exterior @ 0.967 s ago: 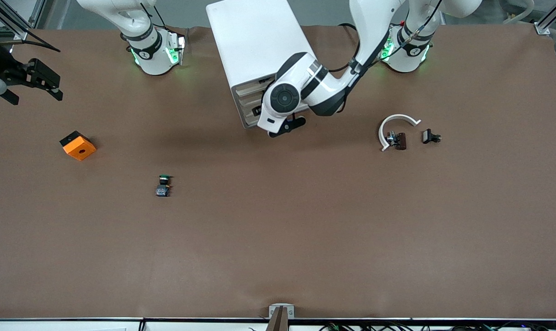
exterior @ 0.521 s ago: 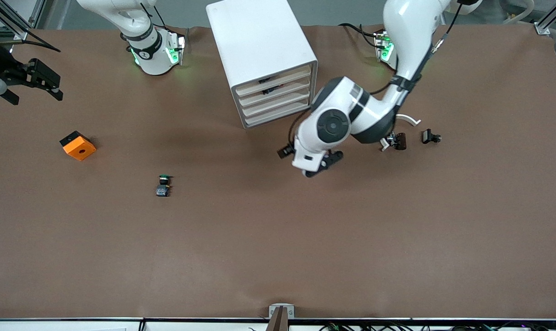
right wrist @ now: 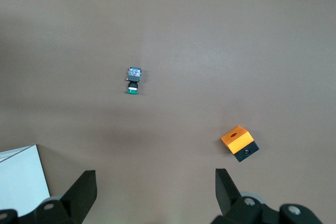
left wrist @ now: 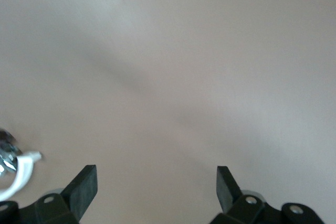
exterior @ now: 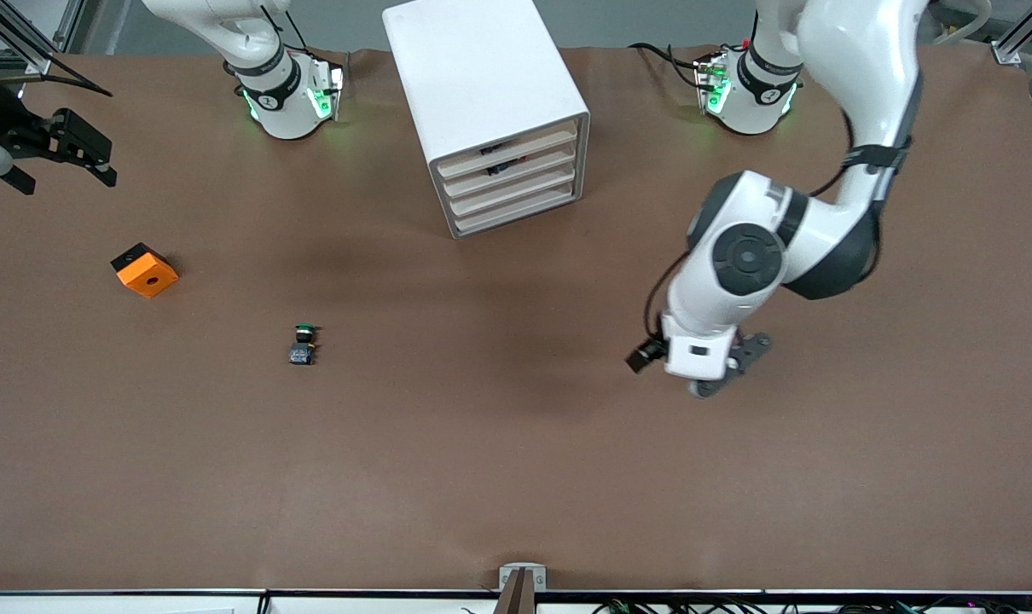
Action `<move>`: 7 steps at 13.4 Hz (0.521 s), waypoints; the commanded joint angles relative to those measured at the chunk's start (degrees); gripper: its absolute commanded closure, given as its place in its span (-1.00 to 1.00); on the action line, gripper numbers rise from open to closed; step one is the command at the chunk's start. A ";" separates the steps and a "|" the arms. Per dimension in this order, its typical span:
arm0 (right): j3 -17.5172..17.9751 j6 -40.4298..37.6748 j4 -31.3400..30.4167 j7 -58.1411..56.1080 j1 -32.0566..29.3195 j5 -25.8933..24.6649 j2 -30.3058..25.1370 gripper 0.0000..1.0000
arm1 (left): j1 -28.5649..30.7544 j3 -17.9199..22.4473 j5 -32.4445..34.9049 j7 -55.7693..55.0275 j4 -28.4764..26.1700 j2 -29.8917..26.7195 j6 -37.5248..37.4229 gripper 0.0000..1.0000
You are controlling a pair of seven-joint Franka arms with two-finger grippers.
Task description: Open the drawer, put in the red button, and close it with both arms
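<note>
The white cabinet [exterior: 482, 77] stands between the two arm bases. The drawer [exterior: 533, 164], second-highest of four, is shut like the others. The red button is hidden in every view. My left gripper [exterior: 725, 371] is open and empty over bare table toward the left arm's end; in the left wrist view [left wrist: 156, 177] only brown table lies between its fingers. My right gripper [exterior: 72, 153] is open and empty, waiting over the table's edge at the right arm's end; it also shows in the right wrist view [right wrist: 156, 177].
A green-capped button [exterior: 303, 343] lies on the table, also in the right wrist view [right wrist: 133, 80]. An orange block [exterior: 145, 270] lies toward the right arm's end [right wrist: 239, 142]. A white curved piece [left wrist: 18, 174] shows at the left wrist view's edge.
My left arm swung away from the cabinet's front toward the left arm's end and nearer the camera; it now covers the white ring and small parts. The right arm has not moved.
</note>
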 commanded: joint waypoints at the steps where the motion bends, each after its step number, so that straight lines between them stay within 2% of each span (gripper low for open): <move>1: 0.13 -0.36 0.79 0.20 -0.05 -1.12 0.16 -1.00 | 3.92 -0.45 3.06 0.28 -0.16 -2.34 -1.06 -1.00; 7: 0.13 -0.36 0.97 0.29 0.04 -1.04 0.16 -1.00 | 11.40 -0.62 3.69 15.99 -0.16 -7.43 -2.63 -1.00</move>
